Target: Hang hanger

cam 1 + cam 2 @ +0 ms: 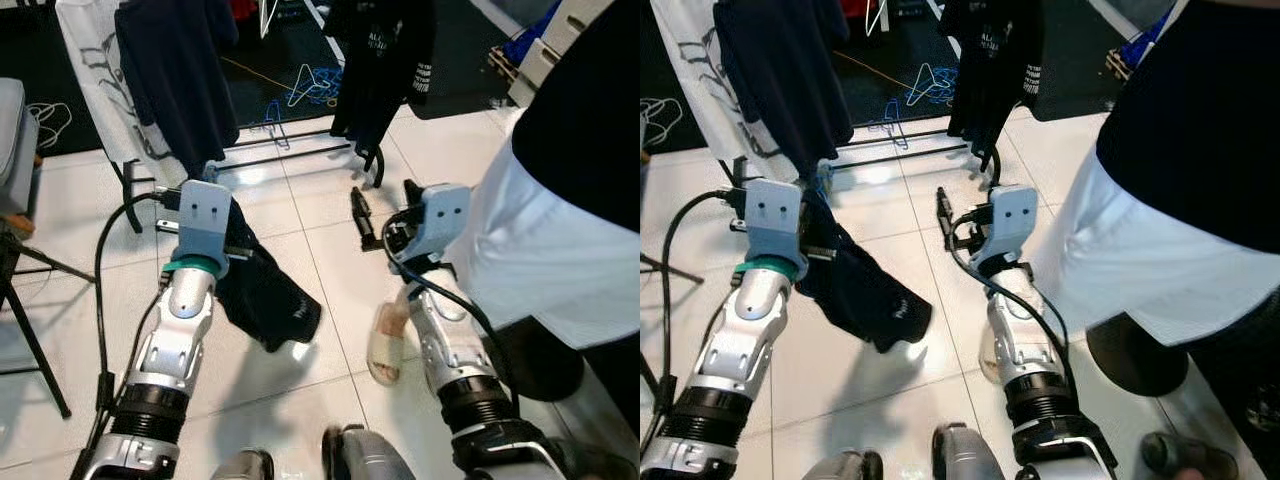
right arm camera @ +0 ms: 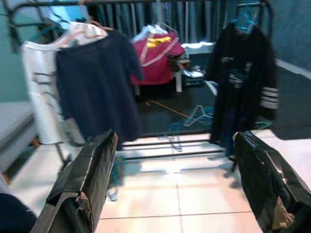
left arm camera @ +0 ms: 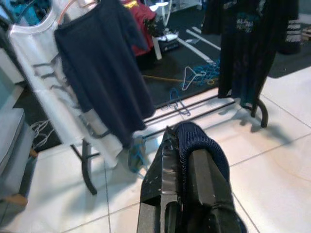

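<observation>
Gripping a dark garment (image 1: 265, 290) short of the clothes rack (image 1: 290, 150), the left hand (image 3: 187, 167) is clenched (carrying it for hanging); the right hand (image 2: 177, 179) is spread, empty.

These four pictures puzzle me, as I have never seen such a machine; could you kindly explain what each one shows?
It is a walking humanoid robot with two silver arms, each ending in two long black fingers. The two upper pictures come from cameras in its head, looking down at a white tiled floor. The two lower pictures come from cameras on its wrists, looking along the fingers.

The left gripper is shut on a dark garment, which hangs down from it. The right gripper is open and holds nothing.

Ahead stands a clothes rack with shirts on hangers: white, navy and black. Spare hangers lie on the dark floor behind. A person stands on the robot's right.
</observation>
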### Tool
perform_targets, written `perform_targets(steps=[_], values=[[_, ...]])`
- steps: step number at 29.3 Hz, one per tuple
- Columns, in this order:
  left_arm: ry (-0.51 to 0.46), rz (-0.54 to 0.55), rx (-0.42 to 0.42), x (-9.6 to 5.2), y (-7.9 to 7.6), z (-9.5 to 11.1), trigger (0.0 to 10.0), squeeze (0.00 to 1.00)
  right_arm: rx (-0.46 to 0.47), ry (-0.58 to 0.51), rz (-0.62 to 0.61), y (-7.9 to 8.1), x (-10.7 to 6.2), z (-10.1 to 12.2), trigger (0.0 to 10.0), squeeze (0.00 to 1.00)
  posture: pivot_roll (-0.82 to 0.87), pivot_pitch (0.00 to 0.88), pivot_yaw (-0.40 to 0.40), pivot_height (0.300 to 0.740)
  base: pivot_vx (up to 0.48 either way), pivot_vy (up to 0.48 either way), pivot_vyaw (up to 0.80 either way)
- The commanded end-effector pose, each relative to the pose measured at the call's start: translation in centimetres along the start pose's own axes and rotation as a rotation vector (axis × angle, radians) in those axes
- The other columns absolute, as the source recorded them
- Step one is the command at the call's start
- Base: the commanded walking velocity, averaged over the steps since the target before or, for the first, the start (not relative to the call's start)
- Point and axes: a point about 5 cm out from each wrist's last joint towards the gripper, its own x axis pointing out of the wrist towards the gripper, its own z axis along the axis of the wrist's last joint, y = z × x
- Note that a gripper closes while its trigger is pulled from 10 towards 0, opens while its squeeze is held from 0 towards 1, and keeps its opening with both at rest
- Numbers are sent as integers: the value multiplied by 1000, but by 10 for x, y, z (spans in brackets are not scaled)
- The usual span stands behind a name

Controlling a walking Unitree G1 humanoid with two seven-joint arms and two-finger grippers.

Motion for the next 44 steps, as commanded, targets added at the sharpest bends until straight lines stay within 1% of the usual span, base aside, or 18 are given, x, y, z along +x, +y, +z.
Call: perform_targets(steps=[1, 16, 27, 44], values=[[-20, -1, 10, -1, 1, 3, 10000, 0, 3, -1, -5, 0, -1, 0, 10000, 0, -62, 70, 28, 740, 307, 0, 0], [-20, 1, 11, 0, 1, 4, 10000, 0, 1, -4, 16, 5, 0, 0, 10000, 0, -57, 66, 27, 740, 350, 0, 0], [-30, 2, 12, 0, 3, 7, 10000, 0, -15, -36, 36, 8, 4, 8, 10000, 0, -54, 67, 31, 740, 350, 0, 0], [-34, -3, 12, 1, 2, 8, 10000, 0, -14, -30, 37, 9, 3, 6, 10000, 0, -51, 66, 32, 740, 394, 0, 0]])
